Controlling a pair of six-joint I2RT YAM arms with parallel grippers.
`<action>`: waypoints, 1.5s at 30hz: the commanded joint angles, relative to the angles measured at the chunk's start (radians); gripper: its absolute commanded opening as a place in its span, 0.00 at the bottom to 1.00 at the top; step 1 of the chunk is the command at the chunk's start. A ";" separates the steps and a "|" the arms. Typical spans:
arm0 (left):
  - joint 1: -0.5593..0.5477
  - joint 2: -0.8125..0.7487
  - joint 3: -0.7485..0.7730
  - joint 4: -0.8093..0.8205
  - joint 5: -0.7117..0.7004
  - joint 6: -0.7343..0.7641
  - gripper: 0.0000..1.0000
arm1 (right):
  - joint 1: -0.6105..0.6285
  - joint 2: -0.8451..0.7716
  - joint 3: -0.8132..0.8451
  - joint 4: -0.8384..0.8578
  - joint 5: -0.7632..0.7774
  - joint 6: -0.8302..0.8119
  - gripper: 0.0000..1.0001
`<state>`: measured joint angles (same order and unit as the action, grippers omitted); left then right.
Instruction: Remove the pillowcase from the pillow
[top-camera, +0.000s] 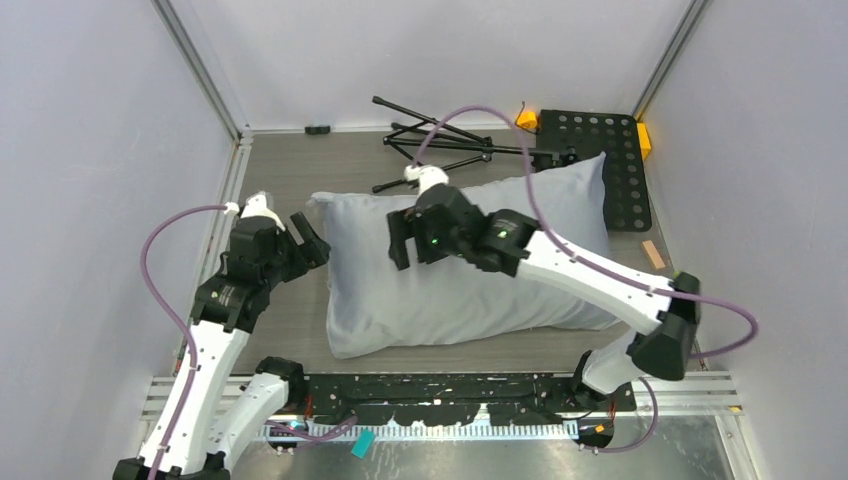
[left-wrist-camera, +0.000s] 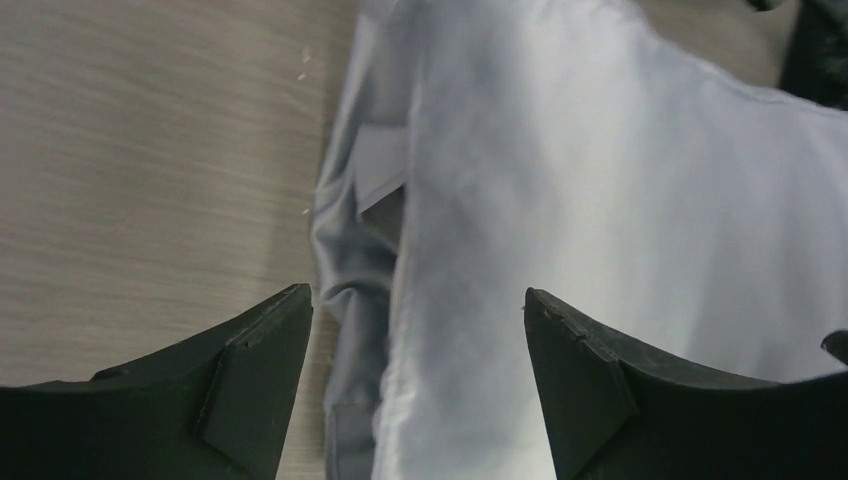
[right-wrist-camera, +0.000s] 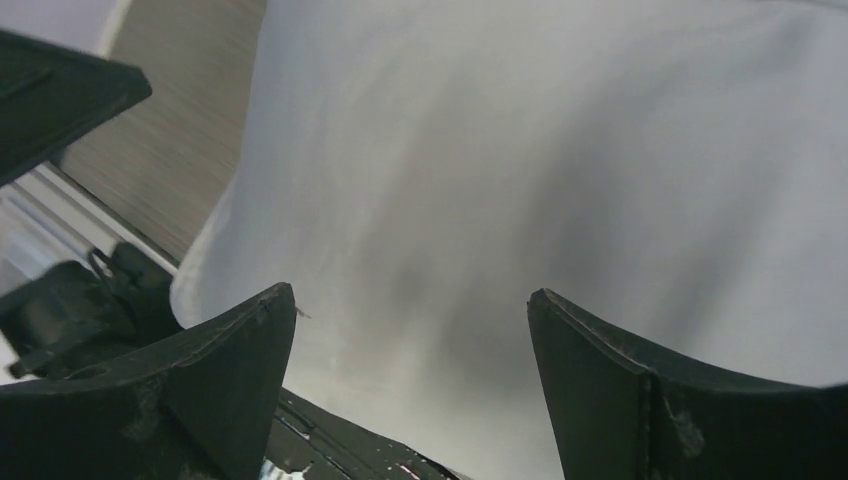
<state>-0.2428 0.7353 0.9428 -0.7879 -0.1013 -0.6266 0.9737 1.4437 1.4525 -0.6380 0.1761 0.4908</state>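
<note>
Pillowcase (top-camera: 470, 290): blue-grey, softly wrinkled, lying across the middle of the top view on the grey wood-grain table (top-camera: 290, 170), long side running left to right. Filled out plump by the pillow inside, itself covered by the fabric.

At the bottom of the frame, a black mounting rail (top-camera: 450, 385) carrying both arm bases. Below it, a small teal tag (top-camera: 362, 443), too small to read.

Up from there on the left, left gripper (top-camera: 312, 238): jaws spread wide, holding nothing, just beside the pillowcase's left edge. From the left wrist, black fingers (left-wrist-camera: 250, 370) in the lower corners, bare table at left, the case's folded hem down the middle. Tucked at that hem, a small pale flap (left-wrist-camera: 380, 165), any print on it too blurred to tell.

Further in, right gripper (top-camera: 400, 243): likewise gaping and empty, over the upper left part of the pillowcase. From the right wrist, fingers (right-wrist-camera: 230, 360) apart with smooth fabric between and beyond; touching or hovering, cannot tell.

Right of the case, a small tan strip (top-camera: 652, 253) on the table. Farthest back, at upper middle, a folded black stand (top-camera: 440, 140). At upper right, a black perforated plate (top-camera: 600, 150) with orange corners (top-camera: 526, 118), overlapped in the picture by the case's far right corner.
</note>
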 joint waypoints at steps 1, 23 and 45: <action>0.052 -0.004 -0.036 -0.039 0.008 -0.001 0.79 | 0.088 0.093 0.094 -0.036 0.131 -0.058 0.90; 0.063 0.040 -0.189 0.046 0.125 -0.021 0.72 | -0.087 -0.075 -0.161 0.066 0.142 -0.011 0.00; 0.065 0.062 -0.180 0.484 0.769 -0.354 0.28 | -0.003 -0.071 -0.059 -0.018 -0.010 -0.054 0.89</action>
<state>-0.1745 0.8330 0.6453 -0.4183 0.5358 -0.9524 0.8890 1.3636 1.2964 -0.6434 0.1482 0.4473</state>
